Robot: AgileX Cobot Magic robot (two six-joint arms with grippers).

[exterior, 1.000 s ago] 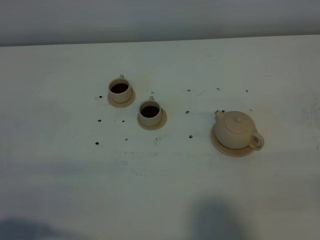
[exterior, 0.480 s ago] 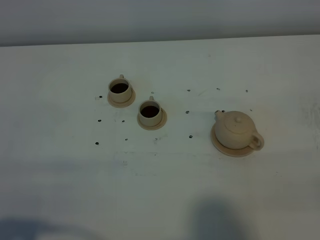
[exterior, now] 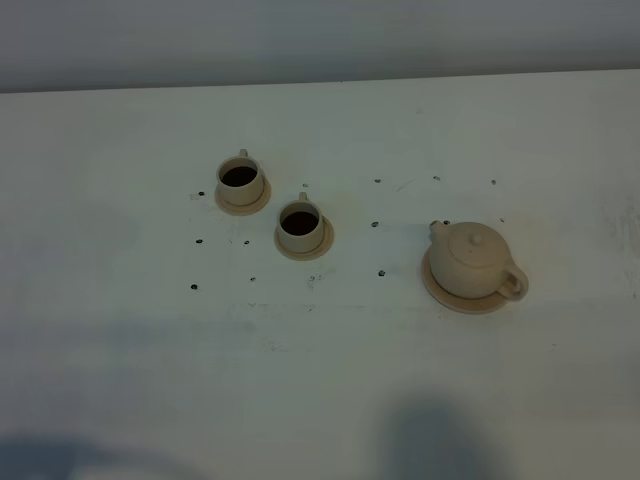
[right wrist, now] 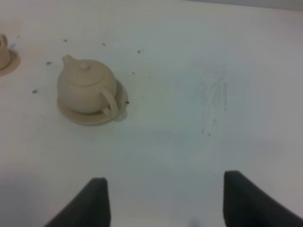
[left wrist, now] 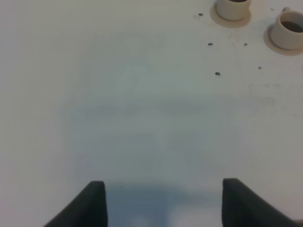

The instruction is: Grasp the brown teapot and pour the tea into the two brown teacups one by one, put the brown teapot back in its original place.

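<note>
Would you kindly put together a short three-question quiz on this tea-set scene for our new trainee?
1. True or false: the brown teapot sits on its wide saucer.
2. What do both teacups, the far one and the near one, hold? A) nothing B) dark liquid C) spoons
3. Fill in: in the overhead view, the teapot's handle points toward the ____ edge of the table.

Key
1. True
2. B
3. Near, angled right
</note>
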